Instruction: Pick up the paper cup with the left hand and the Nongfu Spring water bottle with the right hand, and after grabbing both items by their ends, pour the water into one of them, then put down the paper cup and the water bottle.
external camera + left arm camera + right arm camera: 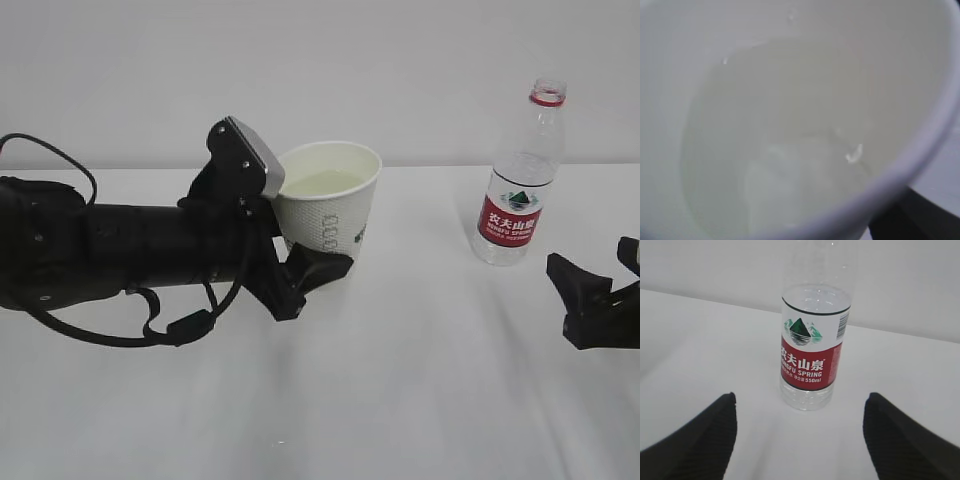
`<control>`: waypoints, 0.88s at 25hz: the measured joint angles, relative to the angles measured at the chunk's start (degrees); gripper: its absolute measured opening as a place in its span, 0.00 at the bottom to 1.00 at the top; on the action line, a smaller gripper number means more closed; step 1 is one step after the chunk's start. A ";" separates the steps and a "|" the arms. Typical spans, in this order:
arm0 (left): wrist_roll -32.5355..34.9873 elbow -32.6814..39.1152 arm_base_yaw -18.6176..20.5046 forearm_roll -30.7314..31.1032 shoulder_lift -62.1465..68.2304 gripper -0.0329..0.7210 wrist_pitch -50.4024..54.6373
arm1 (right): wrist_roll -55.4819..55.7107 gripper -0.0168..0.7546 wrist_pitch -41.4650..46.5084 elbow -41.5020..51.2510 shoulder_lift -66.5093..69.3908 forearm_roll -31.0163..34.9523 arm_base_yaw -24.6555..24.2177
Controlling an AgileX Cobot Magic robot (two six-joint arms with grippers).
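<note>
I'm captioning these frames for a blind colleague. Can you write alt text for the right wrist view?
An uncapped Nongfu Spring water bottle stands upright on a white table, centred ahead of the right claw. The claw's two black fingers are spread wide at the bottom corners, clear of the bottle. A pale wall fills the background.

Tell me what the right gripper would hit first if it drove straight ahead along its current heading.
Most likely the Nongfu Spring water bottle. In the wrist view it stands upright on the table, centred ahead of the open right gripper, with nothing between them. How far off it stands is hard to judge.
</note>
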 joint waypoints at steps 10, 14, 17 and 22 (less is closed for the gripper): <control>14.07 0.00 2.14 -21.64 2.32 0.71 -2.49 | 0.00 0.79 0.00 0.00 0.00 0.00 0.00; 16.12 0.00 4.72 -25.42 3.90 0.71 -3.37 | -0.86 0.79 0.00 0.00 0.00 0.00 0.00; 16.60 0.00 7.19 -27.95 4.92 0.71 -3.93 | -0.89 0.79 0.00 0.00 0.00 0.00 0.00; 16.71 0.00 11.71 -29.28 6.47 0.71 -5.23 | -1.10 0.79 0.00 -0.46 0.00 0.00 0.00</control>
